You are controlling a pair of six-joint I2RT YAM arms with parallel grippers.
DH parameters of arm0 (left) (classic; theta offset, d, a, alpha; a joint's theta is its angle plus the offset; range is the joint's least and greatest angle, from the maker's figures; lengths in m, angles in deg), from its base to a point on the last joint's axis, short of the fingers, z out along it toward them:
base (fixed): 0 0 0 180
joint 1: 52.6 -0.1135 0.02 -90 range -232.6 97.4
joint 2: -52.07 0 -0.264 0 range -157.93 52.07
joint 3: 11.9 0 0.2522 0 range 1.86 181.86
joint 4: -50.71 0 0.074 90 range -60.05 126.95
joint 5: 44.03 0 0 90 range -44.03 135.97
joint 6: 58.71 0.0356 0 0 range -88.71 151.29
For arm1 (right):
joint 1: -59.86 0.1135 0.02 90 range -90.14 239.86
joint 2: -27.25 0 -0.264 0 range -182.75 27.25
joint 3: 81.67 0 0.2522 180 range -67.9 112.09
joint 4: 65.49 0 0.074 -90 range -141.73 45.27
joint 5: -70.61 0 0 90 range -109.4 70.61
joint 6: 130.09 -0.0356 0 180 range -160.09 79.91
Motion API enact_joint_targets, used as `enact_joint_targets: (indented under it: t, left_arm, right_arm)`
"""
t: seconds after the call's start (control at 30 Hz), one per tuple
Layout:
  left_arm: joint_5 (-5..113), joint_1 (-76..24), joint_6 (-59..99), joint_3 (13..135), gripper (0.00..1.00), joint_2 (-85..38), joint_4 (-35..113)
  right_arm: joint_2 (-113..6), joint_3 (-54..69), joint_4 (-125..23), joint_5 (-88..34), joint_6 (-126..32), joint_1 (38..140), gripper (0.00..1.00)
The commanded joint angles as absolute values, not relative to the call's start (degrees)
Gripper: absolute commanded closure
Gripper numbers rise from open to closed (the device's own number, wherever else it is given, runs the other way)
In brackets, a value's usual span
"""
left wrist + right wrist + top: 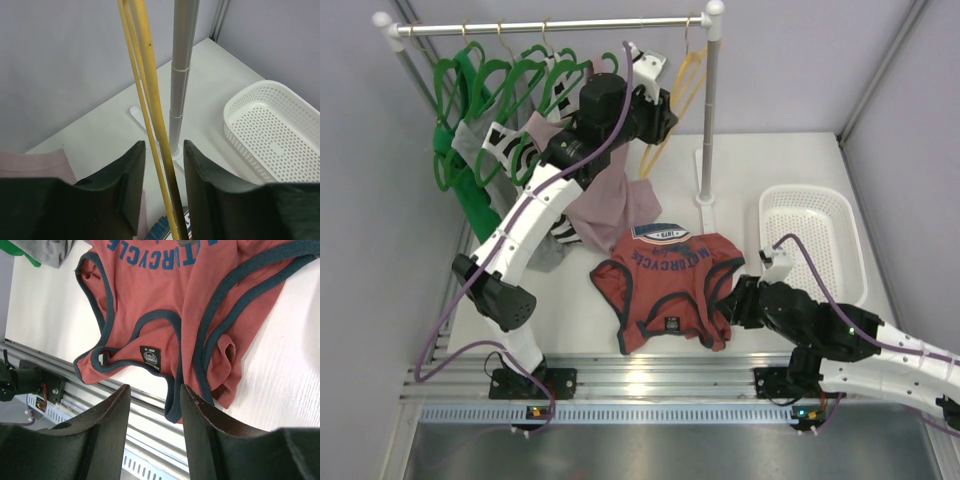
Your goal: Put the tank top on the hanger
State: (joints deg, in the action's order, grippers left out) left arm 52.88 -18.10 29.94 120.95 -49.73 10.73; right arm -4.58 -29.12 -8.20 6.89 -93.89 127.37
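Observation:
The rust-red tank top (665, 285) lies crumpled on the table, navy trim and printed logo facing up. It fills the top of the right wrist view (150, 290). The yellow hanger (682, 90) hangs from the rack's rail at its right end. My left gripper (668, 122) is raised to it and open; in the left wrist view (162, 145) the hanger's thin yellow bars (150, 75) pass between the fingers without being clamped. My right gripper (740, 298) is open and empty at the top's right edge, and a navy strap loop lies on the table below and beyond its fingertips (154, 387).
The rack's upright pole (710, 130) stands just right of the hanger. Green hangers (490, 80), a striped top (520, 150) and a dusty-pink top (610, 205) hang to the left. A white basket (815, 235) sits at the right. A metal rail (650, 375) runs along the near edge.

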Motion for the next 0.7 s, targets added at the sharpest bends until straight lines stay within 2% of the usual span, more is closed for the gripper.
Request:
enact_joint_targets:
  t: [0.0, 0.1, 0.2, 0.23, 0.33, 0.67]
  left_arm:
    - [51.9, -18.0, 30.8, 123.1, 0.62, -49.4, 11.8]
    - [51.5, -18.0, 30.8, 123.3, 0.68, -49.4, 11.8]
    - [50.4, -17.9, 32.4, 123.7, 0.79, -49.4, 11.7]
    - [49.8, -17.7, 32.5, 123.9, 0.88, -49.4, 11.6]
    - [47.8, -17.2, 32.9, 124.3, 1.00, -49.1, 12.2]
    - [40.2, -16.7, 33.6, 124.4, 1.00, -46.4, 17.7]
  right_arm:
    - [-3.9, -28.5, -7.5, 7.9, -94.3, 128.1, 0.55]
    - [-3.7, -28.6, -7.5, 8.0, -94.4, 128.1, 0.55]
    - [-3.6, -28.4, -7.3, 8.0, -94.4, 128.1, 0.55]
    - [-3.5, -28.4, -7.3, 7.9, -94.3, 128.1, 0.55]
    - [-3.5, -28.5, -7.2, 7.9, -94.3, 128.1, 0.57]
    - [-3.2, -28.7, -7.3, 7.9, -94.1, 128.1, 0.57]
